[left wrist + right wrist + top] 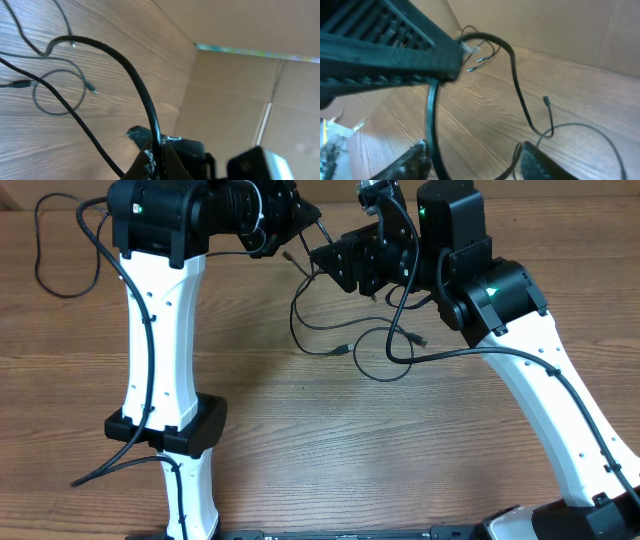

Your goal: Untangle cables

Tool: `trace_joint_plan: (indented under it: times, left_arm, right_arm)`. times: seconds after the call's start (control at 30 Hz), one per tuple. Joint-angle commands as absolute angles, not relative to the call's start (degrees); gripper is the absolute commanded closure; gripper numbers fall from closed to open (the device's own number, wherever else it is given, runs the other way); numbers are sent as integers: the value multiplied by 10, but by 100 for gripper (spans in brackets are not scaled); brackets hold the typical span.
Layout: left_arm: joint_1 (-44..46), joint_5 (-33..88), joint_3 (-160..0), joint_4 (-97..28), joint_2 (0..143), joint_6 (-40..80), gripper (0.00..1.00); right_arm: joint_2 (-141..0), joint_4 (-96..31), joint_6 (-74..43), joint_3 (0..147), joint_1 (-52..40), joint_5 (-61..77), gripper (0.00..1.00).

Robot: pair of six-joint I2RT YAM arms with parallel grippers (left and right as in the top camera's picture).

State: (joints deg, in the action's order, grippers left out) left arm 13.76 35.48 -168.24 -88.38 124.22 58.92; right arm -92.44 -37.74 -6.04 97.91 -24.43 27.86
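Overhead: thin black cables (340,349) loop over wood-grain table (330,442).

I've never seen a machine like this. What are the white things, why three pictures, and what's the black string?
They are a robot's left arm and right arm, each ending in a two-finger gripper. One picture looks down on the wooden table; the other two come from cameras on the wrists. The string is thin black cables lying looped on the table. The left gripper pinches one cable. The right gripper is open, a cable passing between its fingers.
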Motion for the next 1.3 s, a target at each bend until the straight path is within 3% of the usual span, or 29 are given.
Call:
trace_joint_plan:
  times: [0.0,0.3,0.53,0.67,0.77,0.87,1.03,1.13,1.27]
  left_arm:
    - [123,388,-1682,-880,1244,616,96]
    - [112,417,-1682,-880,1244,620,96]
    - [112,435,-1682,-880,1244,622,96]
    - [112,436,-1682,-880,1244,631,96]
    - [112,438,-1682,-880,1244,635,96]
    - [112,445,-1682,-875,1244,635,96]
    - [112,424,-1682,-873,1244,632,96]
    - [112,382,-1682,-879,1244,627,81]
    - [114,351,-1682,-887,1244,587,77]
  right_arm:
    - [-925,-378,-65,981,-248,266,56]
    - [-925,-374,-65,981,-248,266,74]
    - [-925,-358,-88,981,-248,266,75]
    - [-925,-358,-88,981,-248,266,84]
    - [-925,-358,-88,981,-248,266,85]
    - [-925,-359,-88,981,-248,266,96]
    - [-925,-360,-109,981,-248,266,96]
    - [-925,-357,-121,981,-248,266,96]
    - [-925,-351,-123,981,-248,266,96]
